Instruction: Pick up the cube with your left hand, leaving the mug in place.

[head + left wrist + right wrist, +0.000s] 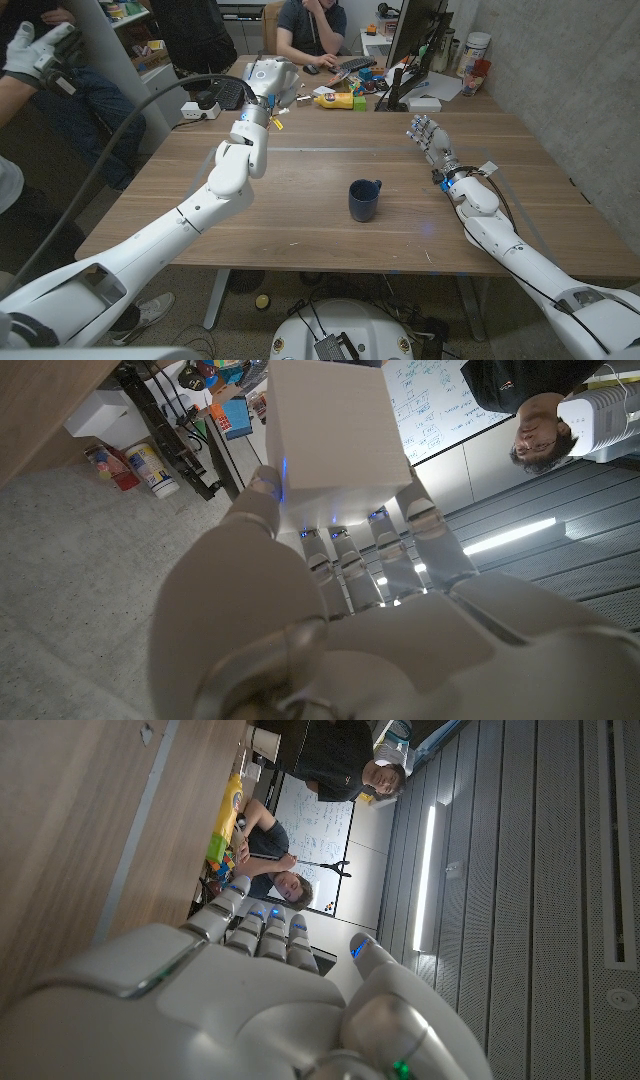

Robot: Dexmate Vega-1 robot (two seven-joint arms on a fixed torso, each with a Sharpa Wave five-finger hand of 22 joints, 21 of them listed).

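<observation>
Fingers (345,565) of the left hand (270,80) grip the pale cube (335,425), seemingly light, rigid; blue mug (364,200) stays center; right hand (428,135) open.

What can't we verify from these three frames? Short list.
- Cube: far edge cut off by the left wrist view's border; in the head view the left hand covers most of it.
- Mug: contents not visible, head view too small and angled.
- Right hand: its exact height above the table is unclear; the right wrist view shows its back, not its underside.
</observation>
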